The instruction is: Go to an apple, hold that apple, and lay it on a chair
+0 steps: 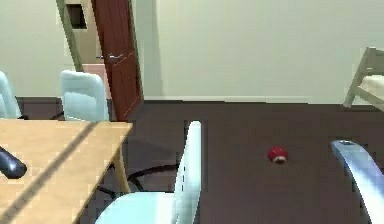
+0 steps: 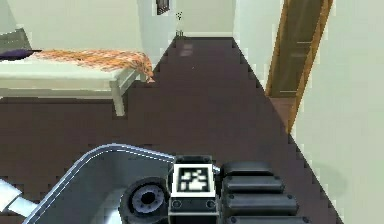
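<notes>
Arm side view's bottom edge carries the gripper (image 2: 143, 200), low and left of a white marker square (image 2: 195, 180). Its fingers cannot be made out, so neither their spread nor any load can be told. A grey curved shape (image 2: 85, 175), cut off by the edge, lies behind it. The arm (image 2: 255, 195) is cropped to a short dark block. The apple (image 1: 278, 154) is seen on the dark floor (image 1: 240, 120), right of a pale chair (image 1: 185, 170) beside a wooden table (image 1: 60, 150).
</notes>
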Robot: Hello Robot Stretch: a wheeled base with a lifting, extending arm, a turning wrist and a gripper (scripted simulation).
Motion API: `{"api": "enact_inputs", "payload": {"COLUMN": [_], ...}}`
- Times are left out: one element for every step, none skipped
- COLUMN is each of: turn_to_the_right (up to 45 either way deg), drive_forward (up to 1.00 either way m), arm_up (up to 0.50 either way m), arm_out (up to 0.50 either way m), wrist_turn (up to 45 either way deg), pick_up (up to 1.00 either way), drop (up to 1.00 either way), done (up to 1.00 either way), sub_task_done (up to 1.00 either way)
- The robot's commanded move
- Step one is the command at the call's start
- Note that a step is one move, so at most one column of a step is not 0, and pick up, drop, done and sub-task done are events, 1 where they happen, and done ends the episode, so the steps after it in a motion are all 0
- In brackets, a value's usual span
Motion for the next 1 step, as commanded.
{"api": "enact_inputs", "payload": {"turn_to_the_right": [33.0], "drive_forward": [0.0], "arm_up": [0.0], "arm_out": [0.0], "wrist_turn": [0.0], "pick_up": [0.0], "drop": [0.0], "done": [0.0], "sub_task_done": [0.0]}}
